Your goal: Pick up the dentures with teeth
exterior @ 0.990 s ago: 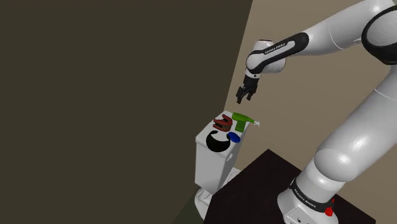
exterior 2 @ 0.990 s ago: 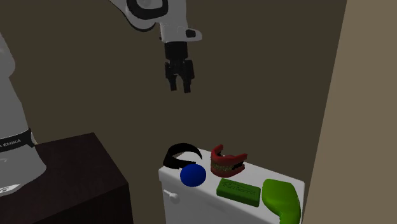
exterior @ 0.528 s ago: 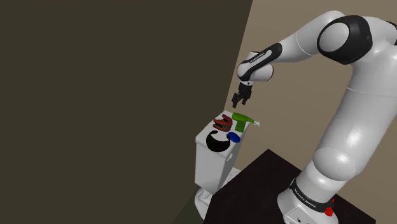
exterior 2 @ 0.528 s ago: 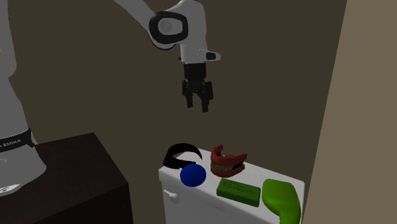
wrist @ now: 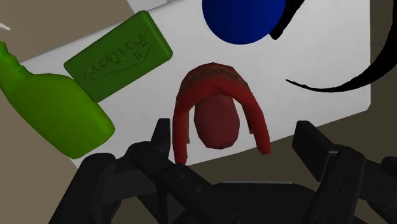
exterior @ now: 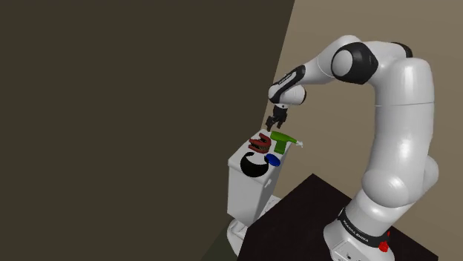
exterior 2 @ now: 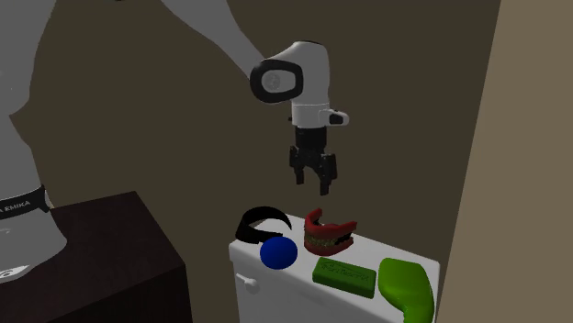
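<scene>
The dentures (exterior: 260, 142) (exterior 2: 328, 234) are red gums with rows of teeth, lying on the white toilet tank lid (exterior 2: 369, 246). My black gripper (exterior: 276, 121) (exterior 2: 314, 181) hangs open a short way above them, touching nothing. In the wrist view the dentures (wrist: 216, 118) lie straight below, between my two spread fingers (wrist: 159, 137), with the gripper (wrist: 235, 143) centred over their open end.
Around the dentures on the lid (wrist: 159, 95) sit a blue ball (exterior 2: 278, 253) (wrist: 243, 19), a black curved band (exterior 2: 257, 218) (wrist: 343, 79), a green bar (exterior 2: 345, 275) (wrist: 119, 56) and a green spray bottle (exterior: 283, 139) (exterior 2: 406, 287) (wrist: 54, 108). Walls stand close behind. A dark stand (exterior 2: 101, 257) lies beside the tank.
The arm has swung toward the tank and lowered, so the gripper now sits right over the dentures. The fingers have stayed open; the objects have not moved.
</scene>
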